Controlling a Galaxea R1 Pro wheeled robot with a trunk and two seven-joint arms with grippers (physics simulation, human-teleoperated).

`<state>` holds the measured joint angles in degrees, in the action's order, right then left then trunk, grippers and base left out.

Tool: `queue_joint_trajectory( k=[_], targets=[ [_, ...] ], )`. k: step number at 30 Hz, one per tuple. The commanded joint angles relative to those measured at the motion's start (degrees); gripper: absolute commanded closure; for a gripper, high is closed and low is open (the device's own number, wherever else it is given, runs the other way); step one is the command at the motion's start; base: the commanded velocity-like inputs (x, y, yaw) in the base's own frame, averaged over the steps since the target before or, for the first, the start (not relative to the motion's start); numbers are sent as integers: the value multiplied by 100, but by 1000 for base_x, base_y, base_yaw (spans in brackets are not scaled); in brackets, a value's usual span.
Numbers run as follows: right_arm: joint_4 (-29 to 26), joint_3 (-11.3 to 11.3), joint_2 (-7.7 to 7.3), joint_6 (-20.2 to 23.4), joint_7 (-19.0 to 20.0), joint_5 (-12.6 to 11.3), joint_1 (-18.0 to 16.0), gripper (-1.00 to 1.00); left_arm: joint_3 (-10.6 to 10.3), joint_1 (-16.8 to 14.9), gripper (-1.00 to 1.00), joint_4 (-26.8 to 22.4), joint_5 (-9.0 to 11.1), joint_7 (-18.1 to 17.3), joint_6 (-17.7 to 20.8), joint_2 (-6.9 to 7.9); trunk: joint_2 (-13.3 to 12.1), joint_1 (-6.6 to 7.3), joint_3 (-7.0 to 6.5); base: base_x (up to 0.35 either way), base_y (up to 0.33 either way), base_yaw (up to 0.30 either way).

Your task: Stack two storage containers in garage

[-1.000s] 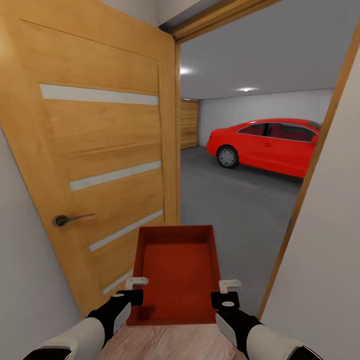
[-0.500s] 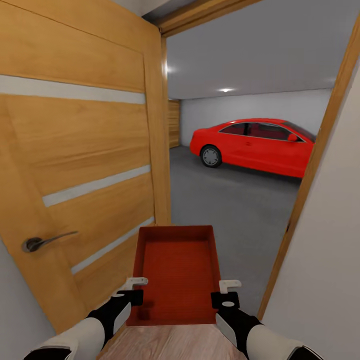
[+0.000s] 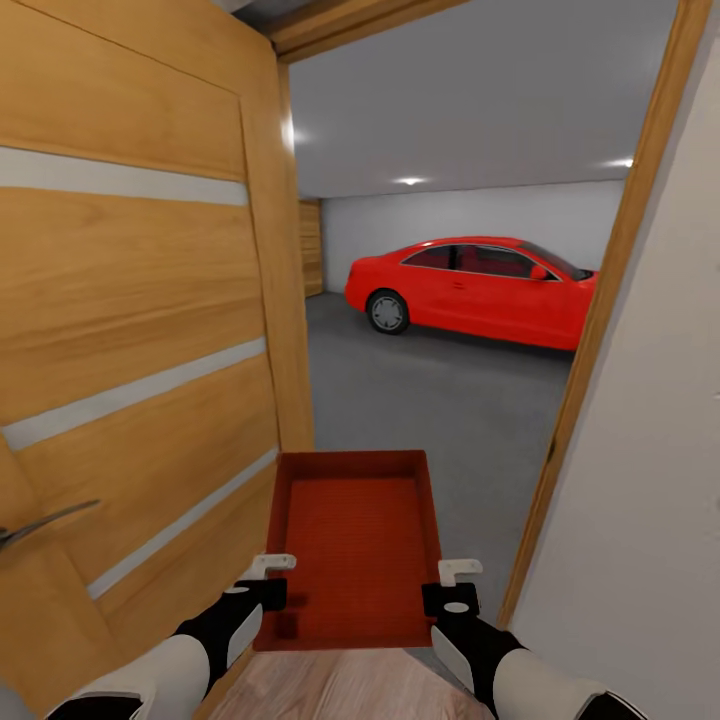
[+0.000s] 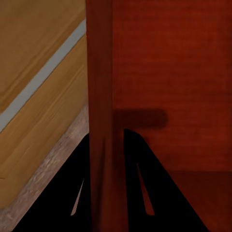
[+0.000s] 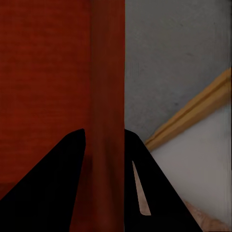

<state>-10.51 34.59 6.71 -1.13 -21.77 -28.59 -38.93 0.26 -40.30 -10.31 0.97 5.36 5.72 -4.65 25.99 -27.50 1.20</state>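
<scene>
White forearms, black wrists, black gripper bodies with pale off-white fingers (image 3: 272, 565).

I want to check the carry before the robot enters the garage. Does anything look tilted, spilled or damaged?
Nothing stands out. The storage container sits level and empty, the left gripper on one side wall and the right gripper on the other. The door is open.
</scene>
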Motion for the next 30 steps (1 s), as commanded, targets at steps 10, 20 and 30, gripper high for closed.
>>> queue_joint_trajectory(
  k=[10,20,30],
  targets=[
    [85,-57,-3,-10,-38,-147,-4,100,227,-2,100,-76,-97,53,36,104,12,-4,12,89,11,-242],
    [85,-57,-3,-10,-38,-147,-7,100,228,-2,100,-76,-97,45,37,105,12,-4,12,182,150,-242],
    [85,-57,-3,-10,-38,-147,-4,100,228,-3,100,-76,-97,45,35,105,12,-4,12,242,213,-242]
  ],
)
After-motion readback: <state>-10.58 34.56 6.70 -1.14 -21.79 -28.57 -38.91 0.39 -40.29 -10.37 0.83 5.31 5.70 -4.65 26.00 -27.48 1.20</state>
